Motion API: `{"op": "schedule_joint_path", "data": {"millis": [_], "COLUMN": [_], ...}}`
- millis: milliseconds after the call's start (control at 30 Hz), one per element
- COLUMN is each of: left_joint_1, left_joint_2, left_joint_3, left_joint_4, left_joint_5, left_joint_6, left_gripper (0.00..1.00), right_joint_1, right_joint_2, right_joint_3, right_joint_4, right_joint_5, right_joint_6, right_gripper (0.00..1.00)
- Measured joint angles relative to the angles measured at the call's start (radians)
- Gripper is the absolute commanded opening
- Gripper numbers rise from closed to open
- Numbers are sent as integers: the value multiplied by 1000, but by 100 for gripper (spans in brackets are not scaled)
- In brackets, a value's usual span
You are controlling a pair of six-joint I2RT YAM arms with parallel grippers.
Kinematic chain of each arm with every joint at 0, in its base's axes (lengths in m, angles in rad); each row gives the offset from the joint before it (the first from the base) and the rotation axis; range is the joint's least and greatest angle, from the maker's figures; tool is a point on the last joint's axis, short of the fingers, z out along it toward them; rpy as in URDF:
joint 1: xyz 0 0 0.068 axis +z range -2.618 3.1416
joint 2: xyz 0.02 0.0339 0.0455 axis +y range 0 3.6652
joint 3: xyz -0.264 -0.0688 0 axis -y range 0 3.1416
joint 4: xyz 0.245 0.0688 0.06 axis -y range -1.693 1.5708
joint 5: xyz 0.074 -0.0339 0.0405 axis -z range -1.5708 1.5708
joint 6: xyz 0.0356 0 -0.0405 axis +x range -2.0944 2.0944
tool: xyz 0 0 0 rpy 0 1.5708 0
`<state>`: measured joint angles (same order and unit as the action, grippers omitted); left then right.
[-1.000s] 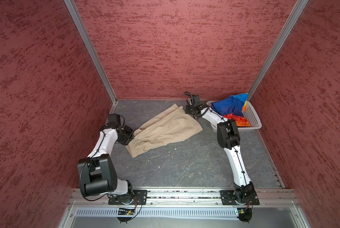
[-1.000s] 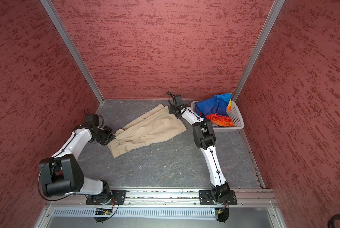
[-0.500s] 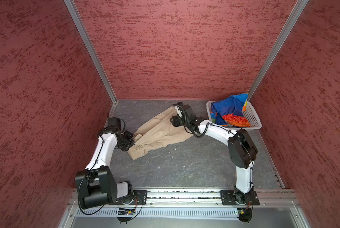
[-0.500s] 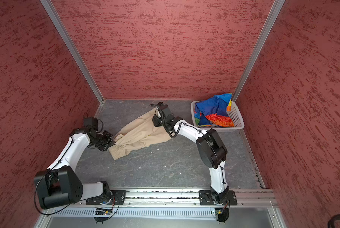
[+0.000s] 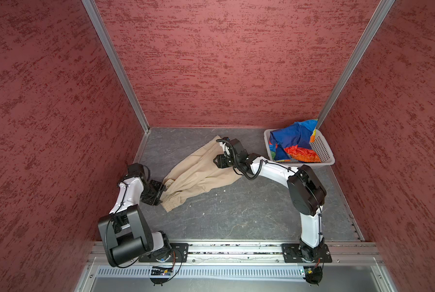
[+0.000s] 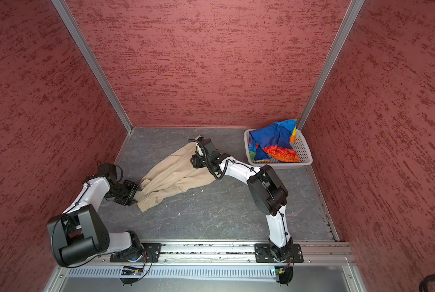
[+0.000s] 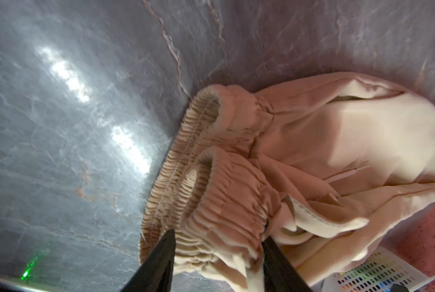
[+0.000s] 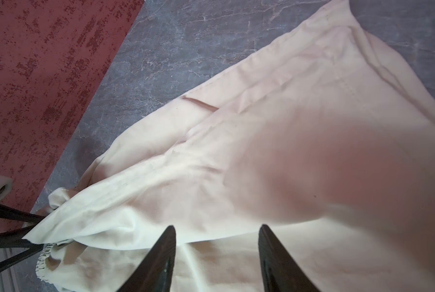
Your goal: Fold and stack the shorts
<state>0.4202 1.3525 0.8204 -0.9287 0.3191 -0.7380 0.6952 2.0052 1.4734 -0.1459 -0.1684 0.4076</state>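
The left gripper (image 7: 217, 239) is released: its two black fingers (image 7: 160, 255) stand spread, with the gathered elastic waistband (image 7: 211, 192) of the beige shorts (image 5: 198, 174) bunched between them and just ahead of their tips. The ruffled cloth lies against both tips, but nothing is pinched flat. From this gripper the shorts stretch away across the grey, slate-patterned tabletop (image 5: 236, 215). They lie loosely creased, one layer over another, and reach as far as the right gripper (image 8: 217, 230). That gripper sits low over the leg end of the same pair and is also unclenched. Its dark fingers (image 8: 160, 255) are apart and grasp nothing. Smooth cloth lies under and between them, and a folded edge runs just past the tips. In the right wrist view the left gripper shows at the far end of the cloth, beside the waistband. Behind the right gripper's wrist, well apart from its fingers, a white perforated basket (image 5: 325, 151) stands in the corner against the red wall (image 5: 236, 63). It holds the rainbow-striped shorts (image 5: 292, 141), crumpled, with a blue panel uppermost and orange-red stripes lower down, the heap rising above the rim.
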Motion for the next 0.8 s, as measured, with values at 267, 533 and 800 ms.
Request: {"op": "schedule_joint_path", "data": {"millis": [267,533,800], "left_joint_1": [13,-143,-467], "left_joint_2": [-55,-256,-104], "left_joint_3": [142,253,222], "left_joint_4": [-53,-92,-16], "left_joint_5": [-35,-130,-144], "left_joint_6": [30,13,-32], "left_gripper": [75,48,31], "right_joint_1": [-29,-205,-257], "right_joint_2": [51,295,461], "right_joint_3": [33,410,621], "right_joint_4": [-3,-98,-242], "right_joint_5": [13,16,16], "right_joint_6": [-8,-51,-87], "right_gripper": [57,58,51]}}
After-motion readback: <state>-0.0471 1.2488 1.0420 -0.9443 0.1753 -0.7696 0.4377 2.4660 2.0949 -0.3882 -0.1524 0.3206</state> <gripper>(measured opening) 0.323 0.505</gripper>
